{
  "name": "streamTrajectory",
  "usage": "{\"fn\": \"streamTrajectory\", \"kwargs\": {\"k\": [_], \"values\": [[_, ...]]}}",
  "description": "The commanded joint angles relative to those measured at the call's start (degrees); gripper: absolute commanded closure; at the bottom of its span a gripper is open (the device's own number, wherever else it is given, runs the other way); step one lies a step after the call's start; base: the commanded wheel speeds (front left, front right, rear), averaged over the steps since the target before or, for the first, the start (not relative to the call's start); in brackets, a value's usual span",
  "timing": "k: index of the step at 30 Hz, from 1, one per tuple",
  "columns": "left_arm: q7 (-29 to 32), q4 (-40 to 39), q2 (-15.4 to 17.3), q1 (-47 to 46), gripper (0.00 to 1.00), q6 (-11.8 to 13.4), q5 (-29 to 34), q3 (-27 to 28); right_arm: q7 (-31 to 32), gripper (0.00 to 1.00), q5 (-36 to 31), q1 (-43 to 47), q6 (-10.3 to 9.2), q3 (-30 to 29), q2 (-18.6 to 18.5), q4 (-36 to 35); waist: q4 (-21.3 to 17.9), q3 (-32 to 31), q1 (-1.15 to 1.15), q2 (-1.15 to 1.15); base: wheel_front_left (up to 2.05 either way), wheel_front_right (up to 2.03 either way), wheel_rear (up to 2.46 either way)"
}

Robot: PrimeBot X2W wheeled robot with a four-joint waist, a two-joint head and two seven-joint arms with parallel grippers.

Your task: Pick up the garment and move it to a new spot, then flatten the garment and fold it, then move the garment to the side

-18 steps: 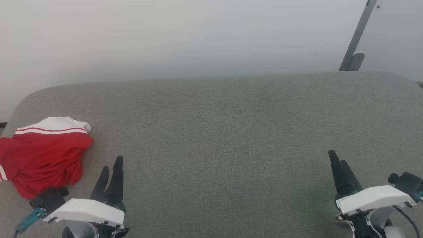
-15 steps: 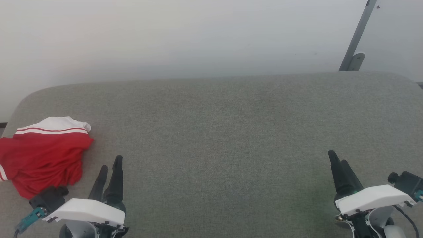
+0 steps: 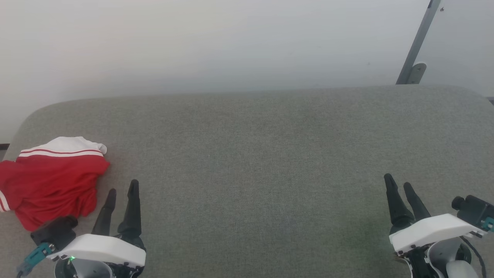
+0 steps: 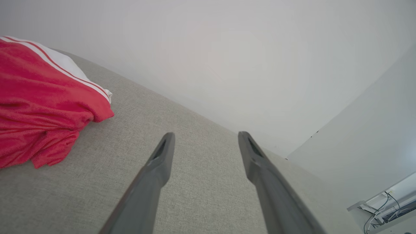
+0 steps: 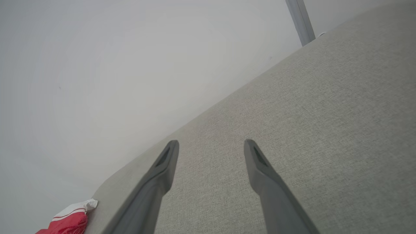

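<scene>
Both grippers are keeping their fingers spread: the left gripper (image 3: 122,187), which had its two dark fingers wide apart a moment ago, is still standing wide, and the right gripper (image 3: 397,181) is staying wide as well. Neither is holding anything.

The shirt (image 3: 54,185) is lying in a crumpled heap just beside the left gripper, to its left and slightly ahead, and well apart from the right gripper. It is sitting close to the desk's (image 3: 251,154) rounded left end.

The trouble I am expecting is a shallow pinch. The shirt is soft, loosely bunched red knit with a white sleeve and a striped seam on top, so the fingers may be catching only one fold, leaving the rest trailing or slipping free. A sideways nudge could also be pushing the heap off that nearby end. The desk is looking padded, covered in coarse grey weave, so slim pointed fingertips coming down too hard may be snagging the cover or dragging cloth along it.
</scene>
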Motion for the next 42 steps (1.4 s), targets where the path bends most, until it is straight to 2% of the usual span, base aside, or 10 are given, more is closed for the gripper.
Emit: {"fn": "streamTrajectory", "kwargs": {"k": [1, 17, 42], "values": [[-0.7, -1.0, 0.3, -0.2, 0.0, -0.4, 2.1, 0.3, -0.6, 0.0, -1.8, -1.1, 0.01, 0.0, 0.1, -0.9, 0.0, 0.0, 0.0, 0.0, 0.0, 0.0, 0.0], [-3.0, -2.5, -0.1, 0.9, 0.0, -1.2, 12.7, 1.0, -1.6, 0.0, -11.2, -1.1, 0.01, -0.2, 0.1, -2.0, -0.2, -0.2, 0.0, 0.0, 0.0, 0.0, 0.0], [-6.0, -3.8, -0.3, 2.3, 0.0, -1.8, 24.6, 1.8, -3.3, 0.0, -23.3, -0.5, 0.02, -1.1, 0.2, -3.2, -0.5, -0.6, 0.0, 0.0, 0.0, 0.0, 0.0]]}}
